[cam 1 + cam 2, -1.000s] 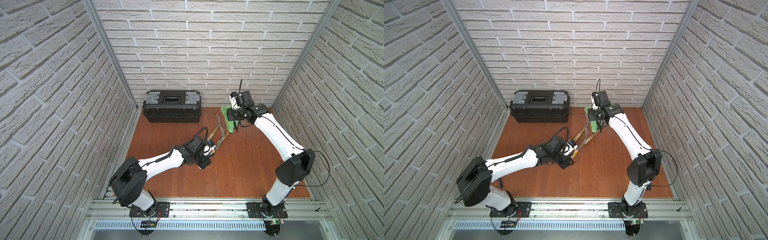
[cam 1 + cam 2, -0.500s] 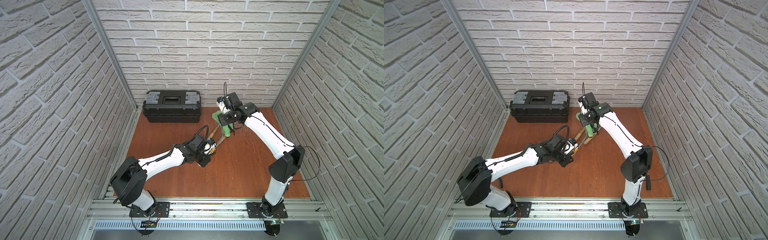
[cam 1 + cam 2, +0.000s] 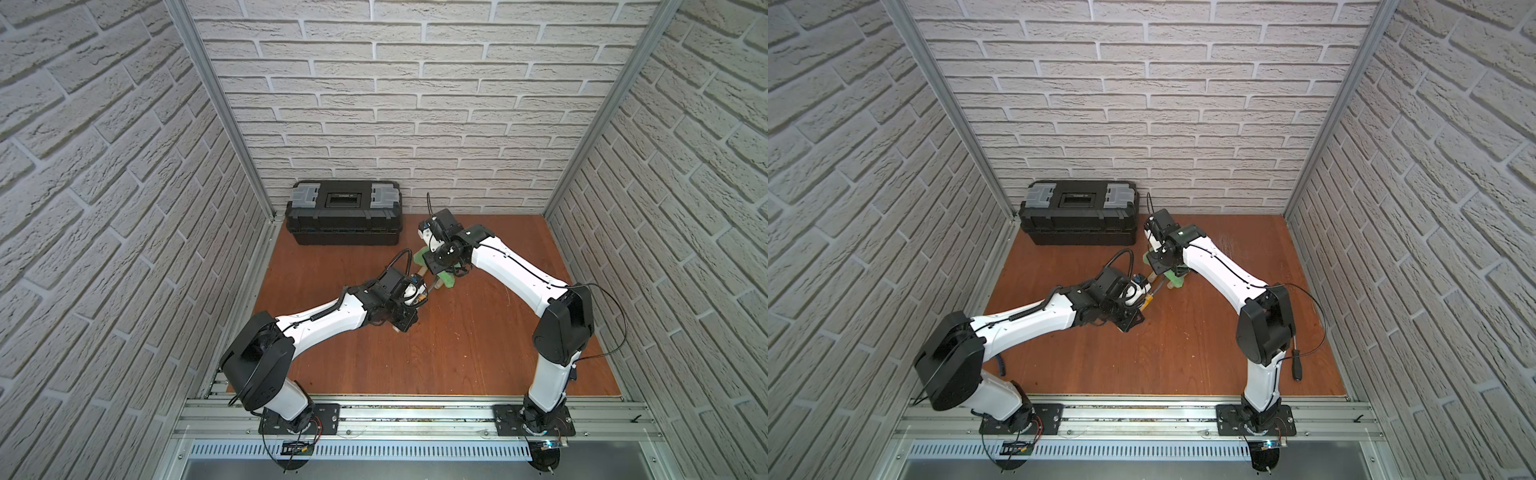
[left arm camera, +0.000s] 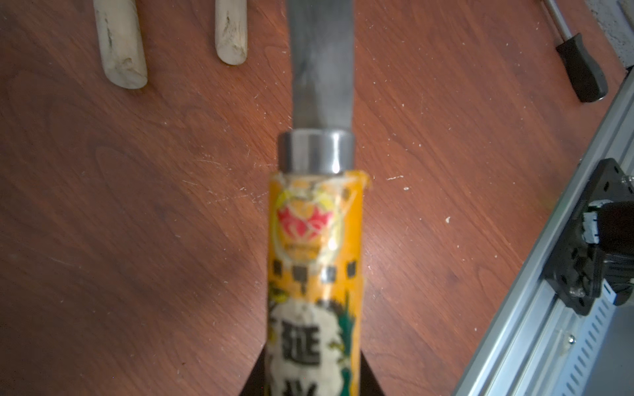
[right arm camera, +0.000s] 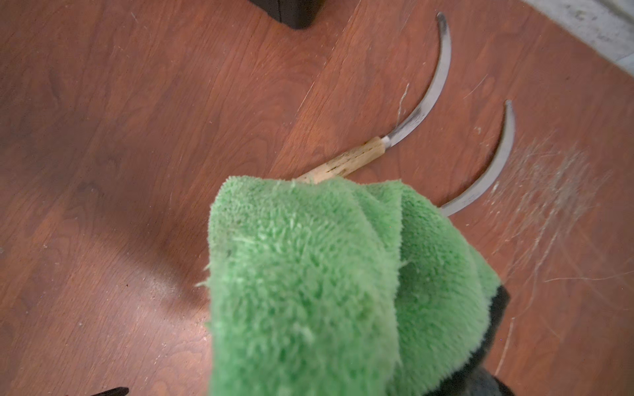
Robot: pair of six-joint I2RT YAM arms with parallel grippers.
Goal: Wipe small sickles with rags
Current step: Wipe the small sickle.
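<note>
Sickle seemed stiff, light, sharp-bladed; left gripper pinched its labelled handle, right gripper clamped the soft rag.

**One printed label, its writing blurred**

In the left wrist view, the sickle has an orange label wrapped round its handle. The label bears a red crest-like emblem in a yellowish ring, a row of small black squares, and large black East Asian characters on a pale patch, too blurred to read.

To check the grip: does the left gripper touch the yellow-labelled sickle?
Touching. In the left wrist view the left gripper clamps the sickle handle from both sides.
</note>
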